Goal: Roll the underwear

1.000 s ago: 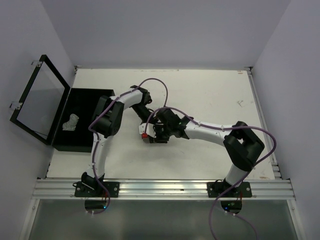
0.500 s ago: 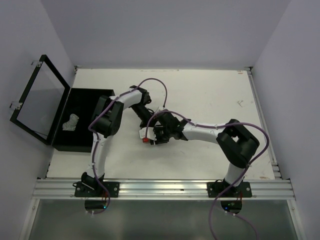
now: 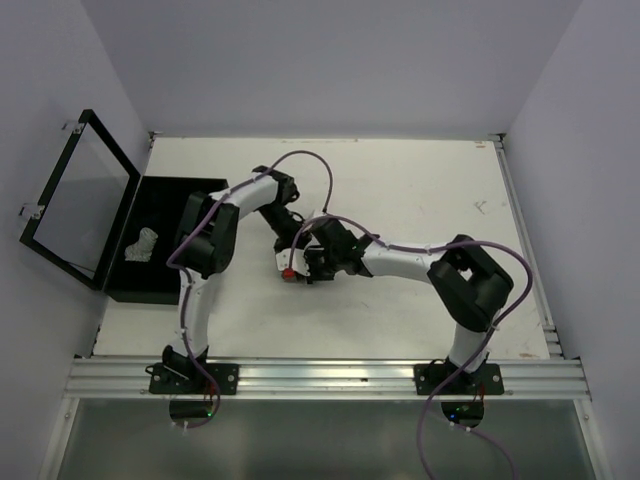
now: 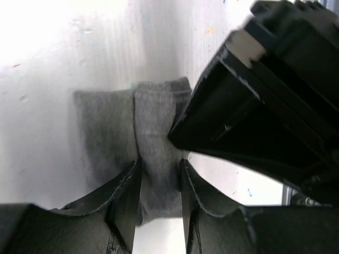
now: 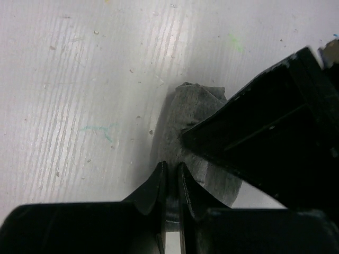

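A heather grey underwear (image 4: 156, 124) lies folded small on the white table. My left gripper (image 4: 159, 168) is partly open on its near end, with cloth filling the gap between the fingers. The right gripper (image 5: 171, 169) is nearly closed and pinches the edge of the same underwear (image 5: 193, 108) from the other side. Each wrist view shows the other gripper's black body close over the cloth. In the top view the left gripper (image 3: 290, 243) and the right gripper (image 3: 308, 263) meet at mid-table and hide this garment. Another grey underwear (image 3: 141, 244) lies in the black box (image 3: 175, 200).
The black box stands at the table's left edge, its hinged lid (image 3: 80, 200) tilted open to the left. White walls close in the table on the left, back and right. An aluminium rail (image 3: 320, 378) runs along the near edge.
The right gripper's jaws have closed down onto the cloth and its arm has shifted slightly left. The left gripper's jaws have eased a little wider around the garment.
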`<state>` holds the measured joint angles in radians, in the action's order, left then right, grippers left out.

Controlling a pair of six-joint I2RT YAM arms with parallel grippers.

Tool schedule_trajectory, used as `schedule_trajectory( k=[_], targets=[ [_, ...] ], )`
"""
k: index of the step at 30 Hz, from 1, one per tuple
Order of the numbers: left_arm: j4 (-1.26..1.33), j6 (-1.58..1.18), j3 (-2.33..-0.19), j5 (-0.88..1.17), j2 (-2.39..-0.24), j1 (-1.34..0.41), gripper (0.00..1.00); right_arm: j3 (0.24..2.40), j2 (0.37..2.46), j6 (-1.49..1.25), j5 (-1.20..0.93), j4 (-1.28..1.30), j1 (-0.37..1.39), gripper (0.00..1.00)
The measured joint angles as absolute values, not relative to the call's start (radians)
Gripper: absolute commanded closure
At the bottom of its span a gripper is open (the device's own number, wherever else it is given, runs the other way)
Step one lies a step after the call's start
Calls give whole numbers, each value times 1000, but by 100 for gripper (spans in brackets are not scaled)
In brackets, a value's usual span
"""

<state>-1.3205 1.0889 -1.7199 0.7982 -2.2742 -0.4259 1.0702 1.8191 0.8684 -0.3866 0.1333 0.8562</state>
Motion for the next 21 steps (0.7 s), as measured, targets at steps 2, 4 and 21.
schedule_trajectory(
  k=[2,4,21],
  targets=[
    [-1315,1096,-1720,789,-2252,-408,61,1083,1826,849,-414,141,842,100],
    [-1305,1102,-1720,784,-2220,-374,60,1108,1840,822,-457,168,820,100],
    [-750,1015,-1031,680,-1397,-188,53,1629,2271,603,-1067,674,569,100]
  ],
)
